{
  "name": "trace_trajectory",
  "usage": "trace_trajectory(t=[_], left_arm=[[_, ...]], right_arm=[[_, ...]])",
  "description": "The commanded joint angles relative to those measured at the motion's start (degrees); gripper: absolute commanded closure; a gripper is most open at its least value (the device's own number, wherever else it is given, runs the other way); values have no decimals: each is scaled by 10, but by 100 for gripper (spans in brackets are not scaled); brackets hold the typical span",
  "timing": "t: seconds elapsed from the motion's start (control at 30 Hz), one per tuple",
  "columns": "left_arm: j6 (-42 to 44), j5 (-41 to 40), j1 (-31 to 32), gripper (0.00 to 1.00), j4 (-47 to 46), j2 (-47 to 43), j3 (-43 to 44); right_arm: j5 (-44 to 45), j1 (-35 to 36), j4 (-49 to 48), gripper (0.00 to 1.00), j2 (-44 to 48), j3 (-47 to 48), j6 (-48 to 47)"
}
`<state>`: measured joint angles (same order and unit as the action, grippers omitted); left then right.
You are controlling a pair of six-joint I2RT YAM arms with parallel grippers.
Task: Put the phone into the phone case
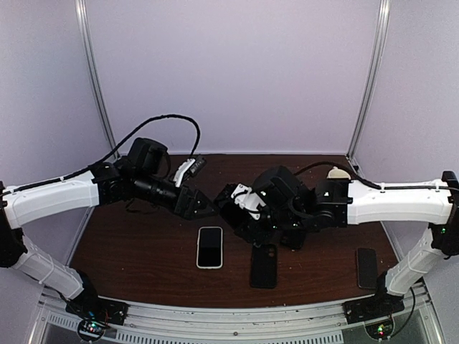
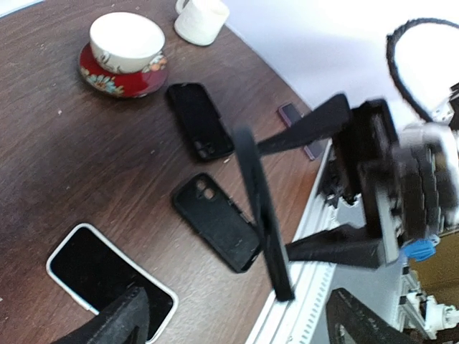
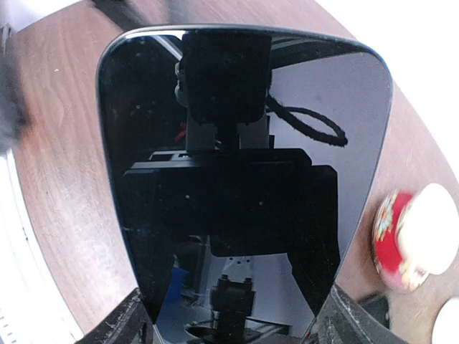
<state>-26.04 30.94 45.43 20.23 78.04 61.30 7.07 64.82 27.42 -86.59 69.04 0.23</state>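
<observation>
I am pinching the phone [image 2: 264, 215] in my right hand [image 3: 233, 319], with one finger pressing on each of two opposite edges. I am holding it in the air above the middle of the bench [image 1: 143, 244], and its dark glass face is filling my right wrist view. From my left wrist it is showing edge-on as a thin black strip, tilting a little.

My left hand [image 2: 237, 301] is hovering just left of the right one, with its fingers spread wide and gripping nothing. The lower end of the phone is showing in the gap between them, and I am not seeing either finger touching it.

The black phone case [image 1: 263, 265] is lying flat on the bench below my right hand, toward the near edge, with its camera cut-out showing. Just left of it a white-rimmed phone [image 1: 209, 246] is lying screen up. Well to the right a black slab [image 1: 366, 267] is lying flat; I cannot tell whether it is a phone or a case. Farther off, a cup [image 2: 128, 36] is sitting on a red saucer [image 2: 122, 77], with a white mug [image 2: 202, 18] beside it
</observation>
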Motion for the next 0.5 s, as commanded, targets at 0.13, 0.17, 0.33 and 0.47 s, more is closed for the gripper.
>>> trace_trajectory(t=[0.13,0.17,0.33,0.47], left_arm=[[-23,40,3,21,-68,-28,-10],[-21,37,4,25,-63,-26,-7],[-19,42,4,53,-52,-13,-2],[-23,52,5,85,-58,-13,-7]], right_arm=[[97,54,-57,42,-22,55,-119],[102,58,-57,43,-25,61,-125],[115,70,-63,43,-32,74,-147],[143,84,-75,42,-37,74,-172]])
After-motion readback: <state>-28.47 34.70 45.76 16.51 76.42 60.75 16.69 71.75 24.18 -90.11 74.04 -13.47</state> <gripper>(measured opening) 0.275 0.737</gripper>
